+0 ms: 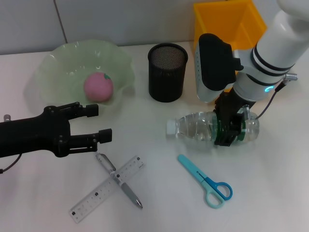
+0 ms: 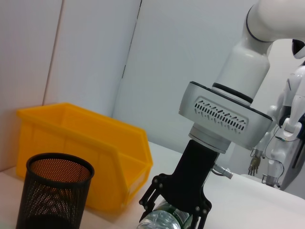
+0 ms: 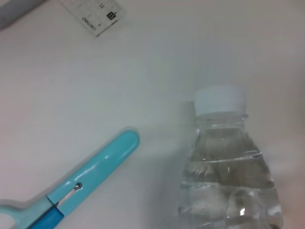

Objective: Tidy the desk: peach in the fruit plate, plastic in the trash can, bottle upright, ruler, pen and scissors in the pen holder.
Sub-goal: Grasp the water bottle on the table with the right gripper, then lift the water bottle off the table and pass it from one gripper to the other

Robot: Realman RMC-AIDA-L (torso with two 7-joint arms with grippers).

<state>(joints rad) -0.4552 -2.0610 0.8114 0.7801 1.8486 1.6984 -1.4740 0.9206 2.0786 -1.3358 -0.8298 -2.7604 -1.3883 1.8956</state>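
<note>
A clear bottle (image 1: pixel 193 128) lies on its side on the table, white cap toward the left. My right gripper (image 1: pixel 232 129) reaches down over its far half, fingers closed around the body. The left wrist view shows that gripper (image 2: pixel 174 212) clamped on the bottle (image 2: pixel 159 219). My left gripper (image 1: pixel 102 123) is open and empty, just in front of the green fruit plate (image 1: pixel 58 58), which holds the pink peach (image 1: pixel 98 87). The pen (image 1: pixel 118 180) lies across the ruler (image 1: pixel 107 188) at the front. The blue scissors (image 1: pixel 205 181) lie front right.
The black mesh pen holder (image 1: pixel 167 72) stands at the back centre. A yellow bin (image 1: pixel 227 21) stands behind my right arm. The right wrist view shows the bottle's cap end (image 3: pixel 224 167), the scissors' blade (image 3: pixel 90 176) and a ruler end (image 3: pixel 95 16).
</note>
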